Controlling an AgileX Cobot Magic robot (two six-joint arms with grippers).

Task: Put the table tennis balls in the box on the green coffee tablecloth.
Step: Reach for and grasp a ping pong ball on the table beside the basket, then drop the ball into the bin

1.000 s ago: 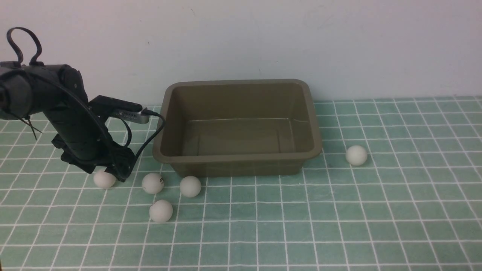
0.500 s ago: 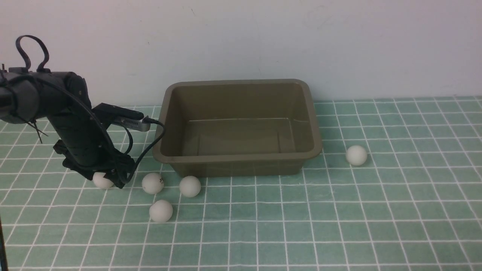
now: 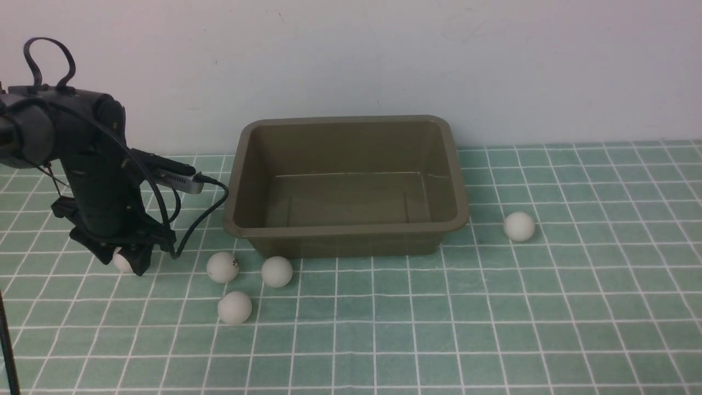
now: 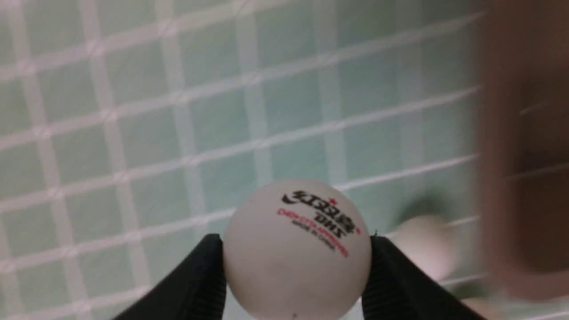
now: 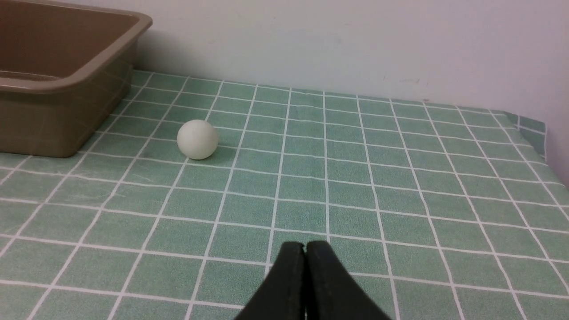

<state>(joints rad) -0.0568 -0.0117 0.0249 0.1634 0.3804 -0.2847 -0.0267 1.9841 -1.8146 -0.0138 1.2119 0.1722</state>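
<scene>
First pickup: left claw (image 3: pixel 133 257) pinches a ball (image 4: pixel 297 249) high over the cloth (image 3: pixel 493 329), left of the empty box (image 3: pixel 345 231). Right claw (image 5: pixel 305 255) is pressed together, idle. Next, likely: carry over box, release.

This is looking like a robotics lab bench: a bare white wall (image 3: pixel 384 55) is standing at the far side, a green gridded tablecloth (image 3: pixel 493 329) is stretching right up to it, and a black robot arm (image 3: pixel 96 181) is trailing loose cables (image 3: pixel 208 211) at the left.

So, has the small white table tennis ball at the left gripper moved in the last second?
Yes. The small white ball, clamped in the left gripper, has risen, up off the green tablecloth.
</scene>
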